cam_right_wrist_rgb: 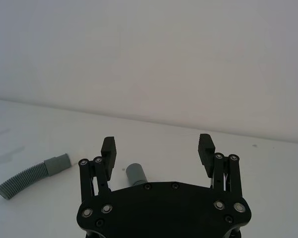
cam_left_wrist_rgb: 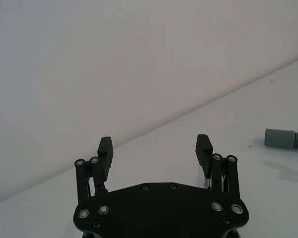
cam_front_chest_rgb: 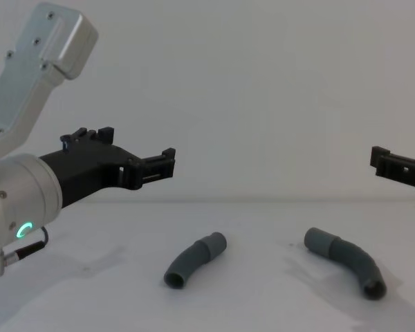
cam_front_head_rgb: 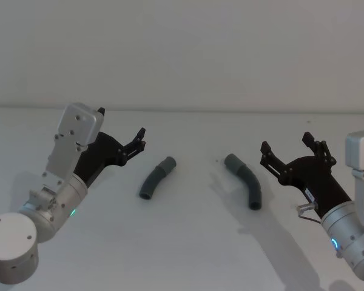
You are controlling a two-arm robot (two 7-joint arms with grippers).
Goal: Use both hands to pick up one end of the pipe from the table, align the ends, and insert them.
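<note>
**Status.** The table point(cam_front_head_rgb: 188, 254) carries both pipe halves, lying well apart near its centre. The left gripper point(cam_left_wrist_rgb: 154, 148) hovers above the table outboard of the left pipe piece point(cam_front_head_rgb: 157, 178). The right gripper point(cam_front_head_rgb: 286, 145) hovers likewise beside the right pipe piece point(cam_front_head_rgb: 245, 179). Both sets of jaws are spread wide and hold nothing.

**Step in hand.** Approach, judged as pre-grasp; no piece is lifted yet.

**Next move.** Lower each gripper over its own piece, straddle the curved body, and leave the collar ends point(cam_front_head_rgb: 168, 163) free for alignment.
</note>
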